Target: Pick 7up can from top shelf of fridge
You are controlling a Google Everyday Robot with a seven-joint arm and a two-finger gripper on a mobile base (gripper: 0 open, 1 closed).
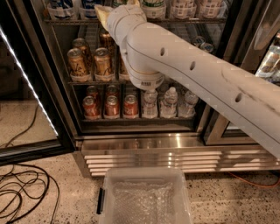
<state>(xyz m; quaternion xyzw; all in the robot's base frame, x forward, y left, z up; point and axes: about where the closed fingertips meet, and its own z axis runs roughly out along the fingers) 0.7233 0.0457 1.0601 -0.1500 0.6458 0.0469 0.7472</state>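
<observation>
Up at the top shelf (197, 20) of the fridge (175, 154), the gripper (114, 8).

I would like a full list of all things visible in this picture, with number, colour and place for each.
fridge: one, dark frame, ribbed steel base, centre
top shelf: one, grey wire rack, upper edge
blue-white cans: two visible, top shelf left
7up can: one visible, white-green, top shelf, just right of the arm
gold-brown cans: at least four, middle rack
red cans: three in front, lower rack left
water bottles: three, clear, lower rack right
plastic bin: one, clear, floor before fridge
cables: black, floor left
arm: one, white, from right
gripper: one, yellowish, at top shelf
</observation>
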